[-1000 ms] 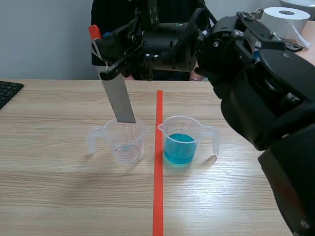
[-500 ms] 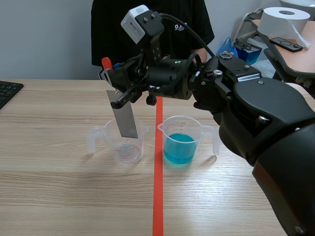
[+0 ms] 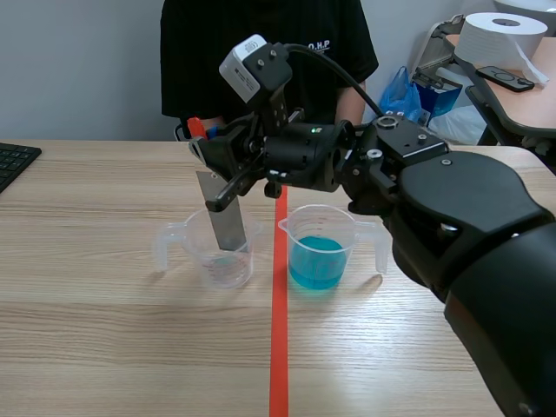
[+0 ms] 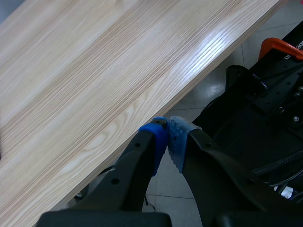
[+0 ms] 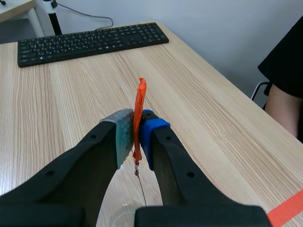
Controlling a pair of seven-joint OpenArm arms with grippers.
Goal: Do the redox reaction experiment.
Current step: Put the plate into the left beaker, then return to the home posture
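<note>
Two measuring cups stand on the counter [image 3: 104,347], one on each side of the orange-red tape line [image 3: 278,347]. The clear cup [image 3: 239,265] is on the keyboard's side and the cup of blue liquid [image 3: 317,252] is on the other, close to the line. My right arm comes in over the far rim of the blue one, crosses the line, and hides part of the person [image 3: 208,61] in black sitting behind the counter.

My right pincer [image 3: 208,146] is clenched on the taped orange top of a metal strip [image 3: 226,217]. The strip hangs slightly tilted, with its lower end down inside the clear cup. From the wrist I see the strip edge-on between my pads.

My left pincer [image 4: 168,137] is closed on nothing, pads meeting, over the counter's edge with floor beyond.

A black keyboard [image 3: 13,161] lies at the counter's far left. A paper roll [image 3: 499,35] and a blue bag [image 3: 404,91] sit off behind my right arm.
</note>
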